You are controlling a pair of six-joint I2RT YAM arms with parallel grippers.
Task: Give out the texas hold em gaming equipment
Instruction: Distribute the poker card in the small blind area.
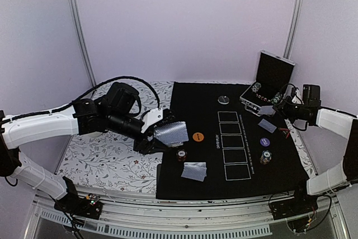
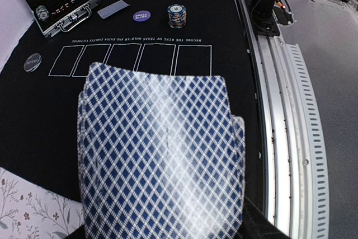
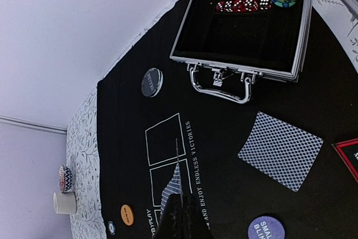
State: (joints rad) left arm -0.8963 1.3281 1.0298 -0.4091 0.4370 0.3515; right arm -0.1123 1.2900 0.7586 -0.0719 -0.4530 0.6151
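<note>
My left gripper (image 1: 159, 130) is shut on a fanned deck of blue-backed cards (image 1: 172, 132), held above the black mat's left edge. The deck (image 2: 159, 155) fills the left wrist view and hides the fingers. My right gripper (image 1: 277, 108) is shut on a single card (image 3: 177, 180), seen edge-on above the mat's printed boxes. A card (image 1: 267, 125) lies flat on the right, and a small pile of cards (image 1: 194, 170) lies near the front. Chip stacks (image 1: 181, 155) (image 1: 265, 157) stand on the mat beside the orange (image 1: 197, 136), purple (image 1: 265, 142) and silver (image 1: 224, 99) discs. The red triangle marker (image 1: 284, 132) lies at the right edge.
An open silver-edged case (image 1: 269, 79) with chips and red dice (image 3: 243, 5) stands at the back right. The black mat (image 1: 190, 104) has five printed boxes (image 1: 230, 144). A floral cloth (image 1: 100, 155) covers the table's left side. A metal rail (image 2: 291, 116) runs along the near edge.
</note>
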